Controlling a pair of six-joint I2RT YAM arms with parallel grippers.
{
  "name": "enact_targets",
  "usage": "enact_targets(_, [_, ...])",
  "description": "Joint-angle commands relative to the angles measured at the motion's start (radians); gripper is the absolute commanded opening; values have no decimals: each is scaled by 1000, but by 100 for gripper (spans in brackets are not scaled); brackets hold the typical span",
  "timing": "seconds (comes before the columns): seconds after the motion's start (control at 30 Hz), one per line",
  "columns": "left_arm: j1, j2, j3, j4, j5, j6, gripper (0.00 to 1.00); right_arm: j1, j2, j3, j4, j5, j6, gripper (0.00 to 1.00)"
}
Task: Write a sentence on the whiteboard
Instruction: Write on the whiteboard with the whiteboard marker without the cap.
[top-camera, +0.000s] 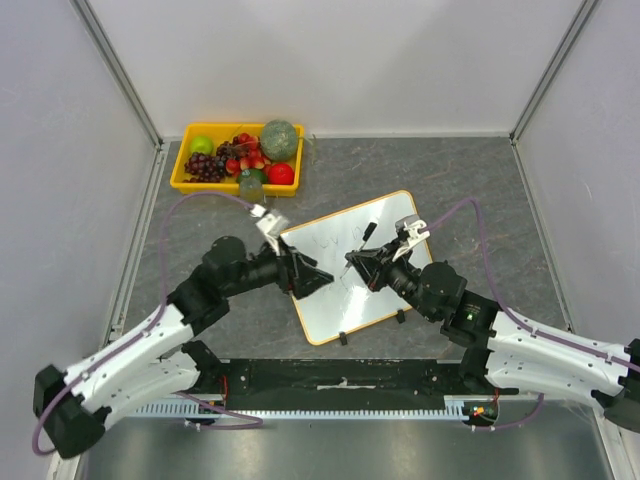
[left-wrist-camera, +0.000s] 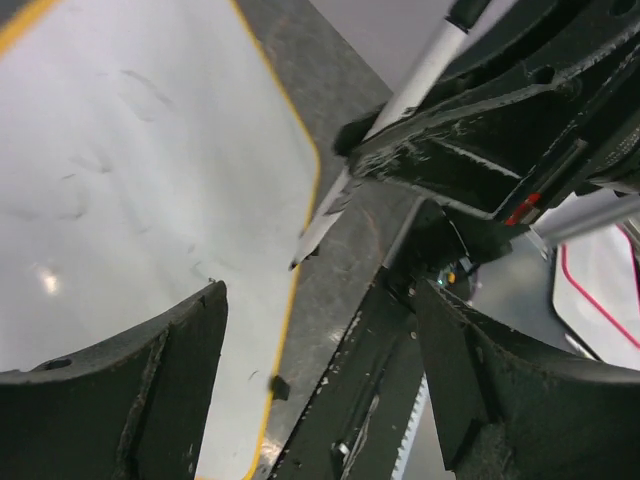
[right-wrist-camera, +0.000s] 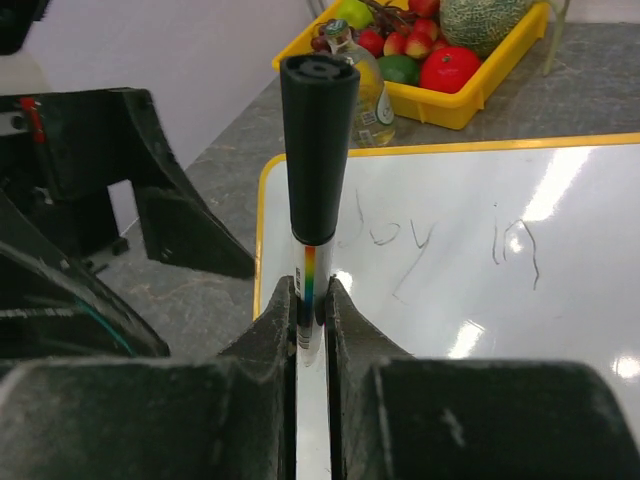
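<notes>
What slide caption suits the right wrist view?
Right fingers grip a black-ended marker over the whiteboard bearing the words "Joy in".
</notes>
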Motion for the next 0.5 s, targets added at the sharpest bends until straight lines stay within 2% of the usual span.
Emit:
enact_targets(0.0, [-151,219,110,174,8,84,79,-5,-11,48,66,-80,64,0])
enact_targets(0.1, [-190,318,126,274,17,84,69,-5,-25,48,69,-95,87,0])
enact_targets(0.13, [-191,334,124,310,24,80,63,-7,-32,47,67,-92,95,0])
enact_targets(0.17, [-196,347,127,337,36,78,49,-7,-38,45,66,-92,98,0])
enact_targets(0.23, [-197,365,133,352,51,73,9,-8,-49,45,51,-83,109,0])
enact_targets(0.27, [-200,367,133,352,54,72,2,-10,-54,47,41,-82,111,0])
enact_targets(0.33, [-200,347,126,334,45,73,2,-14,-55,58,17,-86,111,0])
enact_targets(0.37, [-200,327,124,319,34,79,2,-21,-58,65,2,-85,108,10])
enact_targets(0.4, [-200,295,123,293,25,83,2,-34,-61,70,-11,-123,97,25])
enact_targets(0.43, [-200,272,124,256,13,87,2,-59,-66,82,-25,-162,83,46])
enact_targets(0.47, [-200,247,127,228,13,95,2,-92,-66,96,-41,-218,77,63])
